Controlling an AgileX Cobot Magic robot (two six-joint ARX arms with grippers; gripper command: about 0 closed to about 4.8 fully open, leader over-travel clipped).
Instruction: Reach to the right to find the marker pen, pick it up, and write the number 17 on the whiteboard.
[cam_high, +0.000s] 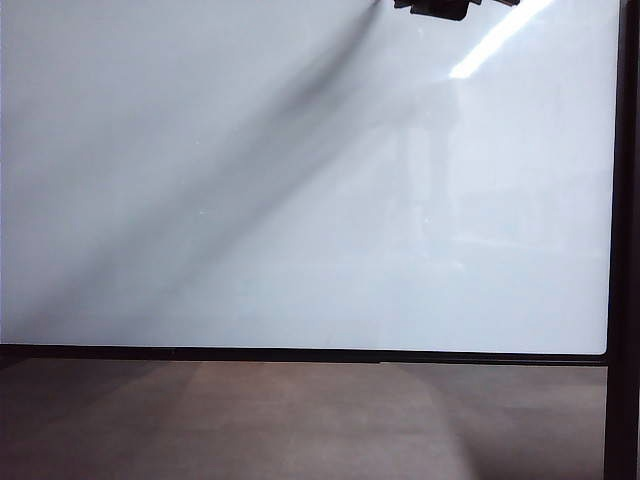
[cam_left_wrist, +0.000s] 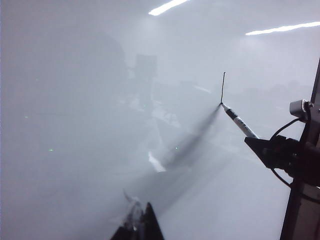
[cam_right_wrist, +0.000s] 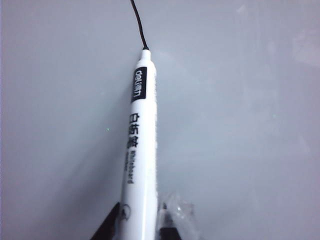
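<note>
The whiteboard (cam_high: 300, 200) fills the exterior view, glossy white with a thin black frame. My right gripper (cam_right_wrist: 140, 216) is shut on the white marker pen (cam_right_wrist: 141, 140), whose black tip touches the board at the end of a thin black stroke (cam_right_wrist: 139, 25). From the left wrist view the marker pen (cam_left_wrist: 240, 121) slants up from the right gripper (cam_left_wrist: 257, 145) to the foot of a short, nearly vertical stroke (cam_left_wrist: 223, 87). Only a dark part of the right gripper (cam_high: 440, 8) shows at the exterior view's top edge. My left gripper (cam_left_wrist: 141, 220) hovers off the board with its fingers together, holding nothing.
Below the board's black lower frame (cam_high: 300, 354) lies a brown wood-grain surface (cam_high: 300, 420). The frame's right side (cam_high: 625, 200) runs down the picture's edge. A long arm shadow (cam_high: 250, 170) crosses the board diagonally. The right arm's wrist camera (cam_left_wrist: 300, 107) and cable sit behind its gripper.
</note>
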